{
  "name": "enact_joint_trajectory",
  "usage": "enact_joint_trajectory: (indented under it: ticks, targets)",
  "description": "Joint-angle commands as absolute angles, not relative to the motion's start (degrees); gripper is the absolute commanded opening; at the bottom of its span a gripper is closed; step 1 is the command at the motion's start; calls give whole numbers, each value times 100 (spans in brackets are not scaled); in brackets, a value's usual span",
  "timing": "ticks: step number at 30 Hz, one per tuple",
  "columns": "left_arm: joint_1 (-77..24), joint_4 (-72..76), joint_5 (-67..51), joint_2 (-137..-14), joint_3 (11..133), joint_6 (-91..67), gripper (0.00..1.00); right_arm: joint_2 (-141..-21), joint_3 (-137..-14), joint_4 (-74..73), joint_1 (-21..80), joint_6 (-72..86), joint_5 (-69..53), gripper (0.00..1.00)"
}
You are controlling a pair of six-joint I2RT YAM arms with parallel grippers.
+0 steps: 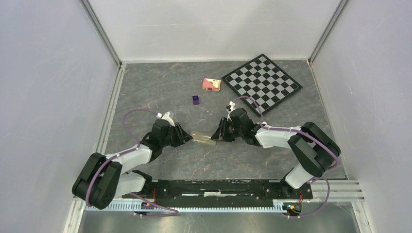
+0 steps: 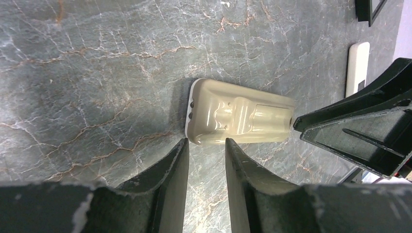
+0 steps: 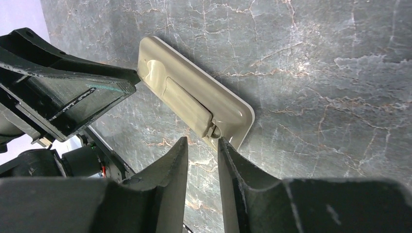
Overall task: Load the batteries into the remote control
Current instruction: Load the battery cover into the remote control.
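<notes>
tan remote control (image 2: 240,119) lies flat, back up, battery cover (image 3: 187,104) closed

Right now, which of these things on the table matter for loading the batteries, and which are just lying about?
For the job:
tan remote control, lying back-up between the two arms
small purple object, possibly the batteries; too small to tell

Just lying about:
chessboard
pink and tan box
white slab beyond the remote

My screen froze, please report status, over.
Left end effector open, empty; right end effector too. Remote back up between them, cover shut. Nothing in the way.
</notes>
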State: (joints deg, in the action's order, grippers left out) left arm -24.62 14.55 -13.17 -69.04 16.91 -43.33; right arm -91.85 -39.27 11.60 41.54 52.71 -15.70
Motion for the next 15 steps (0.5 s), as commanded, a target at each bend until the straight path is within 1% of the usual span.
enact_joint_trajectory:
  ticks: [1,3,6,8,10,15]
  targets:
    - [-2497,1373,-1112,-6773,1898,-4122,41,-8882,-4161,892,4177,5040,-1294,34]
    - [-2496,1354,-1082,-6771,1894,-4125,41,-8826,-4187,871,4183,4948,-1231,31]
    - [-2496,1319,-1029,-6760,1890,-4122,41,-8818,-4241,1036,4198,4774,-1303,20]
    - [-2497,1310,-1014,-6750,1885,-4120,41,-8882,-4315,1185,4242,4665,-1413,16]
    - [-2497,1301,-1015,-6750,1889,-4122,41,-9009,-4428,1252,4295,4614,-1530,13]
    - [-2496,1301,-1036,-6747,1881,-4140,41,-9382,-4517,1248,4376,4608,-1532,10]
